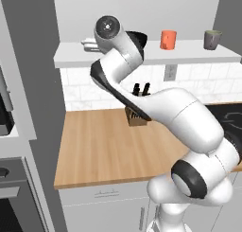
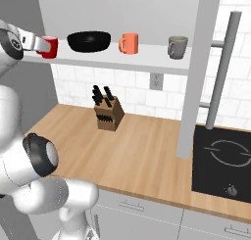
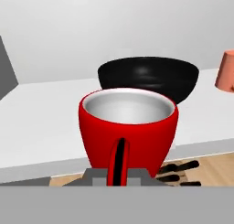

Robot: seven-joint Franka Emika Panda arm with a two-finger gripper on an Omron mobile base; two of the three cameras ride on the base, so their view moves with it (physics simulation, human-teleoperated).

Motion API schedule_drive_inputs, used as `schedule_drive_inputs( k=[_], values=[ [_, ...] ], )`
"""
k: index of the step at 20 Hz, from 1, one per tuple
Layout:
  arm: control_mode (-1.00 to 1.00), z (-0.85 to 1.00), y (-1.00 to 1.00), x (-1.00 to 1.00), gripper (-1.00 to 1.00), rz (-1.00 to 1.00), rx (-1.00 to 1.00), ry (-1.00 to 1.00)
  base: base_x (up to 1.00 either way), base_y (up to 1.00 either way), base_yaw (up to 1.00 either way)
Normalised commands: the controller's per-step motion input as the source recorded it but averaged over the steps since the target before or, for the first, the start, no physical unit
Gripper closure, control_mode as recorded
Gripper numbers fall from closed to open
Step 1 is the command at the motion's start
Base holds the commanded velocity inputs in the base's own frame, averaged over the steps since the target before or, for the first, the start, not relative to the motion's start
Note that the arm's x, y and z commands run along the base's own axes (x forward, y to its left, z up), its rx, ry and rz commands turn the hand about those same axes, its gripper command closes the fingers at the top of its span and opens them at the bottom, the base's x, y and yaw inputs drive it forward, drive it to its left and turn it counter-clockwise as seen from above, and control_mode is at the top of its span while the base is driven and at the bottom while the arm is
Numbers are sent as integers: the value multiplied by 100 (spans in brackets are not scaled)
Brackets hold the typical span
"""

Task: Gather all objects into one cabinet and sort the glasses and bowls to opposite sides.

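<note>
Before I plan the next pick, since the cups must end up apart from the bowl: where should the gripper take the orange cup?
Take the orange cup by its handle, which sticks out toward the black bowl. It stands upright on the shelf, apart from the black bowl, so coming from the open front looks safest.
</note>
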Motion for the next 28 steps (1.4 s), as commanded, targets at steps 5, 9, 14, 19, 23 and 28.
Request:
schedule_drive_inputs(
  k=[5,9,14,19,23,28],
  values=[
    [-100,5,-100,-44,100,0,5,-2,0,0,0],
    [-100,0,-100,-6,100,-1,0,-4,0,0,0],
    [-100,16,-100,8,100,-1,2,-4,0,0,0],
    [-100,11,-95,15,100,-1,1,-1,0,0,0],
    [-100,0,-85,18,100,-4,0,0,0,0,0],
    [-100,2,-53,24,100,-3,-1,0,0,0,0]
  ],
)
